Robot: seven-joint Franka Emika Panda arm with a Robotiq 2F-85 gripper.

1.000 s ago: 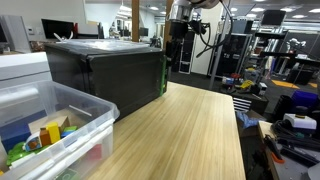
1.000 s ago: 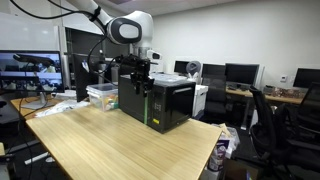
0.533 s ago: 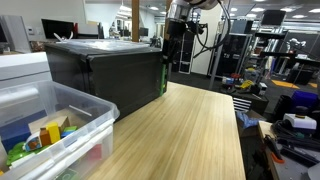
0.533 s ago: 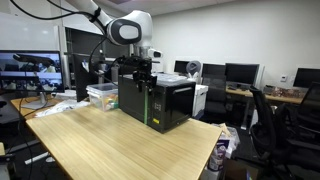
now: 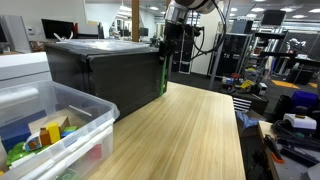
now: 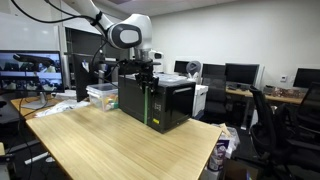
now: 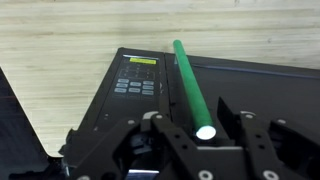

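Observation:
My gripper (image 7: 200, 122) hangs over the top of a black box-shaped machine (image 7: 255, 85) with a button panel (image 7: 135, 82). The fingers are open around a green rod (image 7: 188, 80). Its pale near end sits between the fingers, and it points down along the machine's side. In both exterior views the gripper (image 6: 144, 70) (image 5: 172, 42) is just above the machine (image 6: 172, 102) (image 5: 100, 75), near its corner with the green stripe. The rod itself is the green stripe seen there.
The machine stands on a light wooden table (image 5: 195, 130) (image 6: 100, 140). A clear plastic bin (image 5: 55, 118) with coloured items stands beside it, and also shows in an exterior view (image 6: 100, 95). Desks, monitors and office chairs surround the table.
The arm's wrist has shifted very slightly above the machine. The machine and the bin have not moved.

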